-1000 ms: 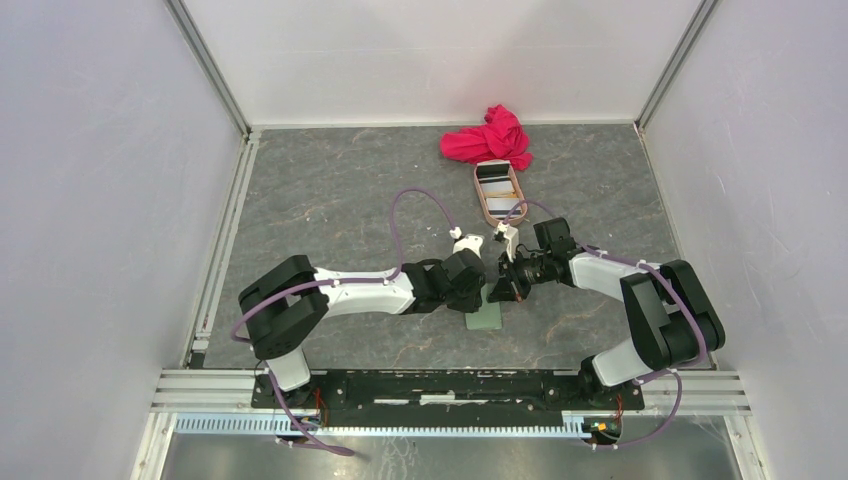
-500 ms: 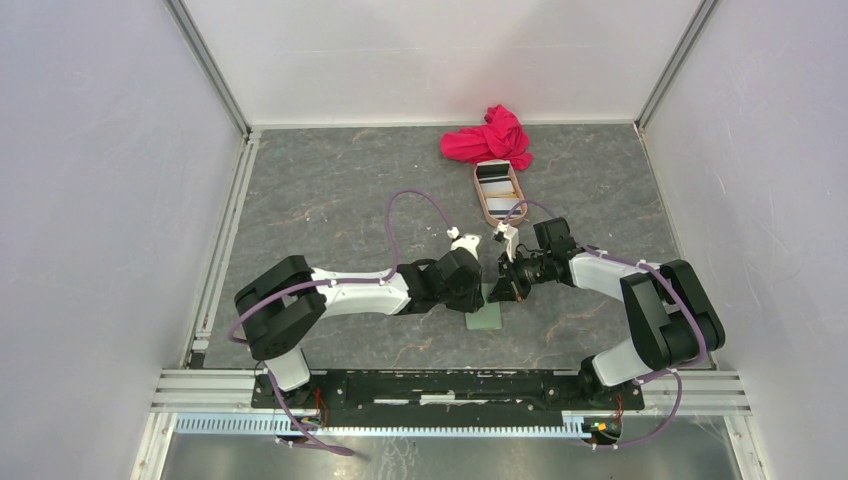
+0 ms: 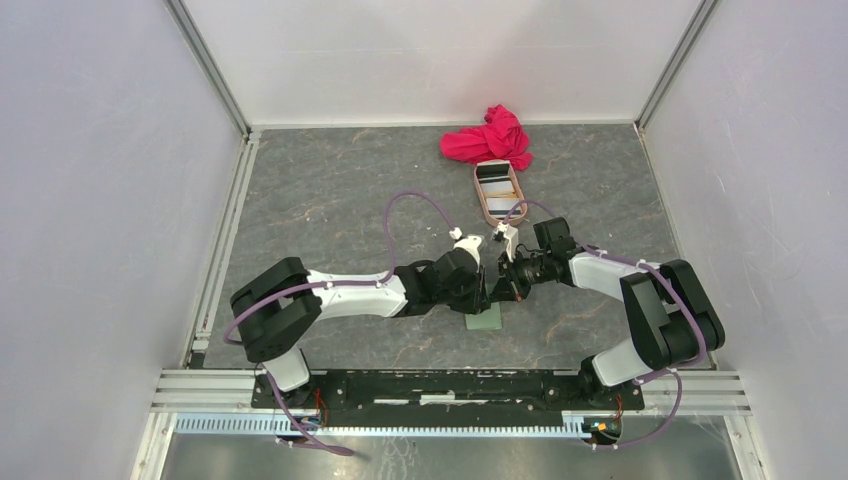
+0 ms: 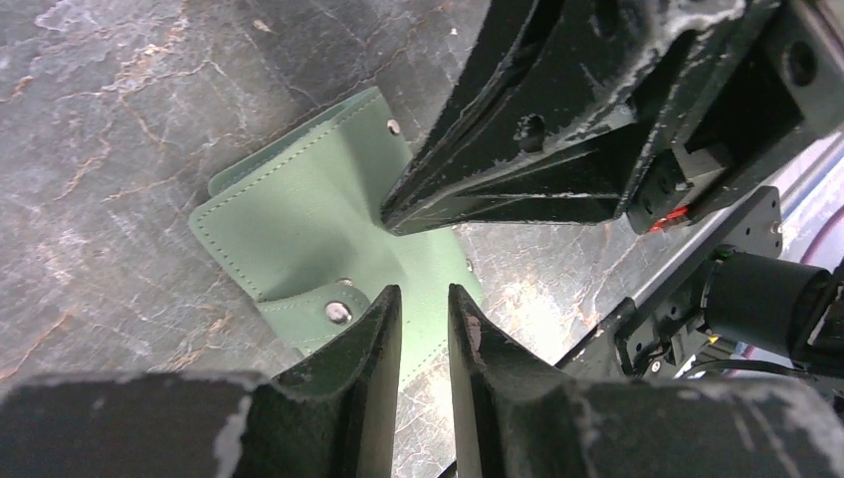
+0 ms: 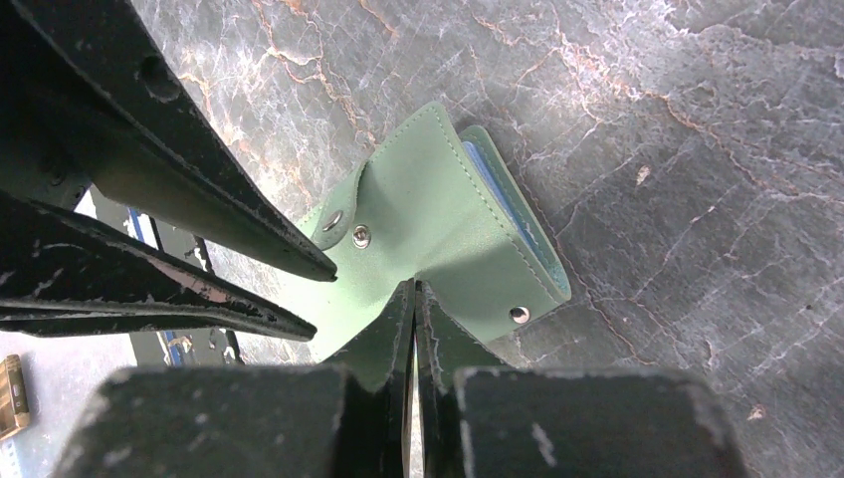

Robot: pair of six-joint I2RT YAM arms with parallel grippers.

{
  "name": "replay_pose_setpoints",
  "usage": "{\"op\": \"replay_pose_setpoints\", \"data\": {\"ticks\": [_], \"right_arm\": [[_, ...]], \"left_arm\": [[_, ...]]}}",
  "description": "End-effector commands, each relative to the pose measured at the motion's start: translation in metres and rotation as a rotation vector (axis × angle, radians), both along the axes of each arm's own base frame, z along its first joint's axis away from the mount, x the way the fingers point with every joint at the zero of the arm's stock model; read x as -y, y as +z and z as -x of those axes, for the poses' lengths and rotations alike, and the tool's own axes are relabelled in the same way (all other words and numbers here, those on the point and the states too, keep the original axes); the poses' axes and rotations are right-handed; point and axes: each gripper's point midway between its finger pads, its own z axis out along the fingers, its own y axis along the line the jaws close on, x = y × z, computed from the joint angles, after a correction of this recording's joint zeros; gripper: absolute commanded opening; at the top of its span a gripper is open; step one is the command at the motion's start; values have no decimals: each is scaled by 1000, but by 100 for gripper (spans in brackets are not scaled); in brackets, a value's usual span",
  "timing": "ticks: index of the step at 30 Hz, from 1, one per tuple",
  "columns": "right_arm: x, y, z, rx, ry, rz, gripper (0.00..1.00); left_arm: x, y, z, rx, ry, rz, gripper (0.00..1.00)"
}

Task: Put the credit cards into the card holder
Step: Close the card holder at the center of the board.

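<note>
The sage-green card holder [image 3: 485, 318] lies on the grey table between the two arms. It also shows in the left wrist view [image 4: 299, 219] and in the right wrist view [image 5: 438, 214], with its snap flap and pale blue inside edge showing. My right gripper [image 5: 413, 291] is shut, pinching a fold of the holder's cover and tenting it up. My left gripper [image 4: 425, 299] is open by a narrow gap, its tips just over the holder's near edge by the snap flap and close to the right tips. Credit cards [image 3: 496, 182], white with black stripes, lie in the tray. An orange-yellow card is in view.
The pinkish-tan oval tray [image 3: 481, 205] stands behind the grippers. A crumpled pink cloth [image 3: 490, 136] lies behind it near the back wall. White walls and metal rails enclose the table on the left, right and back.
My left gripper has moved right and closed in on the right gripper over the card holder. The right gripper and the holder have stayed almost still.
</note>
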Motion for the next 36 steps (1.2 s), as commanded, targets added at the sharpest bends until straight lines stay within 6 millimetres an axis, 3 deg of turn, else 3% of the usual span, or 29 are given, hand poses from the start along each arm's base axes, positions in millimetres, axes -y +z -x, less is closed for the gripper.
{"op": "replay_pose_setpoints", "data": {"ticks": [1,6,11,15,19,23,29,36], "right_arm": [[4,-19,12,-30,23,73,5],[4,-19,11,-32,22,74,5],[3,-19,11,-33,24,74,5],[4,-19,11,-31,23,74,5],[4,-19,11,-32,21,76,5],[4,-20,11,-34,21,78,5],[4,-21,11,-36,21,82,5],[4,-20,11,-34,22,80,5]], "left_arm": [[11,18,2,-13,4,96,29],[11,22,0,-2,4,108,26],[15,66,5,59,-50,219,27],[-7,86,-3,171,-15,214,29],[-32,70,-8,169,49,74,41],[-39,52,-6,149,74,-94,43],[-33,39,-6,187,84,-290,44],[-27,26,-3,186,70,-369,43]]}}
